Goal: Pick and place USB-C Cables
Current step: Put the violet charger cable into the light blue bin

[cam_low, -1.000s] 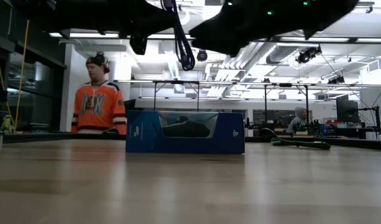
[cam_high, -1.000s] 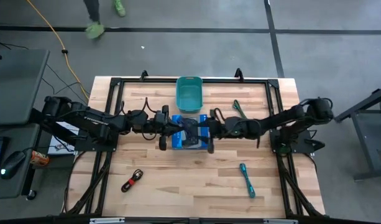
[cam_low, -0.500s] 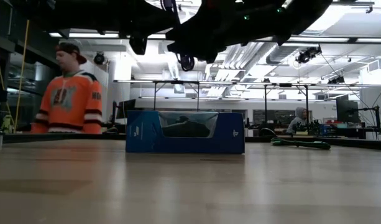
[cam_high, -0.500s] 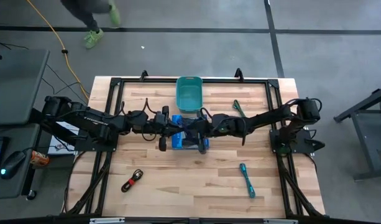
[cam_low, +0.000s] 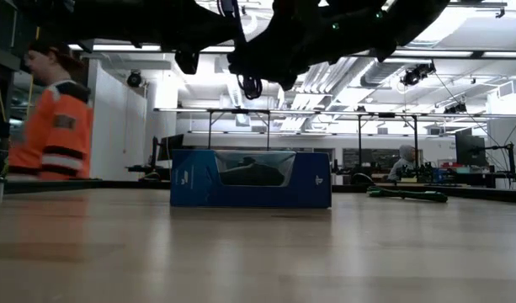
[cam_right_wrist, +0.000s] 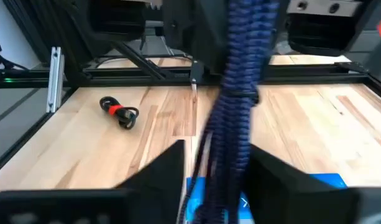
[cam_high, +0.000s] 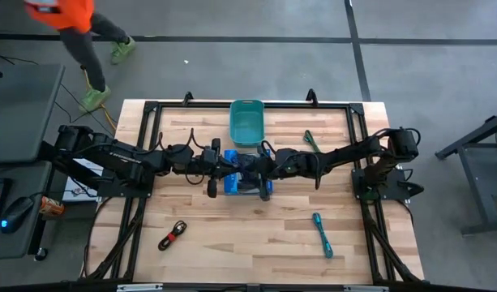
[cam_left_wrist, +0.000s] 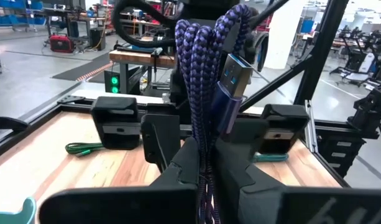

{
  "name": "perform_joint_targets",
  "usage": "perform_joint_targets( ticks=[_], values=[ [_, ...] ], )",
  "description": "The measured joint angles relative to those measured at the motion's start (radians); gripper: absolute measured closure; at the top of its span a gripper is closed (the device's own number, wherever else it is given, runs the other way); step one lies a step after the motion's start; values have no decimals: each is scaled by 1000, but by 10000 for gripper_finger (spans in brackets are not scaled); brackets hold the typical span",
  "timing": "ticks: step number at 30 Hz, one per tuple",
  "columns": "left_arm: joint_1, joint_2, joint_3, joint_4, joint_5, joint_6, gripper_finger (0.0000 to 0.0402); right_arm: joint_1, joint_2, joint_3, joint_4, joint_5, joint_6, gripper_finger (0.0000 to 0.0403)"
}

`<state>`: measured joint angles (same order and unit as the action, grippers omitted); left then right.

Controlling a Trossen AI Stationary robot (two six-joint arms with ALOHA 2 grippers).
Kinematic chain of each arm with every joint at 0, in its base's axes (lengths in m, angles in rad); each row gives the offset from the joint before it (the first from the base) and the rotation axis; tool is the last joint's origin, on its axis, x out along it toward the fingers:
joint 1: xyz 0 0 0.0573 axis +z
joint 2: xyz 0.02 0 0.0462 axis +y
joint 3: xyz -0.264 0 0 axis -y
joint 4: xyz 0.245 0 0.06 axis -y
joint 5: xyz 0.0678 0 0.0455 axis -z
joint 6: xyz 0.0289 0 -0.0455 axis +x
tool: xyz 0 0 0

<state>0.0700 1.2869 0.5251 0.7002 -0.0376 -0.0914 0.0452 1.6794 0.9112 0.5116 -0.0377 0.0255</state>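
The dark blue braided cable bundle [cam_left_wrist: 206, 68] is held in my left gripper [cam_left_wrist: 204, 155], which is shut on it above the blue controller box [cam_high: 248, 180]. My right gripper [cam_right_wrist: 218, 155] faces it from the table's right. It is open, with one finger on each side of the bundle [cam_right_wrist: 240, 93] and a gap showing. The green cable [cam_high: 313, 143] lies on the far right of the table. Also flat on the wood are the teal cable [cam_high: 323, 234] at the near right and the black cable with a red band [cam_high: 173, 235] at the near left. My left gripper pinches the dark blue bundle between its two fingers at one end [cam_left_wrist: 204, 140], coming level from the table's left. The rest of the bundle hangs down below the fingertips, with its USB plug [cam_left_wrist: 232, 84] sticking up above them. It is lifted clear above the box.
The teal bin [cam_high: 246, 122] stands just beyond the box at the table's far edge. The box [cam_low: 251, 178] stands directly under both grippers. A person in an orange top [cam_low: 47, 135] walks past the table's far left corner. Bare wood lies toward the near edge.
My right gripper has moved toward the table's left and closed in on the bundle held by my left gripper, its fingers still closing. My left gripper and the cable have stayed put. The person has walked along beyond the table toward its left.
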Motion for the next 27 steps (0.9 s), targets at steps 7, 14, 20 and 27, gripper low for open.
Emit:
perform_joint_targets(
  ticks=[7, 14, 20, 27],
  values=[
    [0, 0, 0, 0, 0, -2, 374, -2, 0, 0, -3, 0, 1, 388],
    [0, 0, 0, -5, 0, -2, 338, -2, 0, 0, -17, 0, 0, 393],
    [1, -29, 0, -89, -7, 18, 285, -2, -34, -1, -93, -1, -4, 394],
    [1, -183, 0, -300, -71, 43, 236, -2, -193, -75, -239, 90, -23, 398]
  ],
)
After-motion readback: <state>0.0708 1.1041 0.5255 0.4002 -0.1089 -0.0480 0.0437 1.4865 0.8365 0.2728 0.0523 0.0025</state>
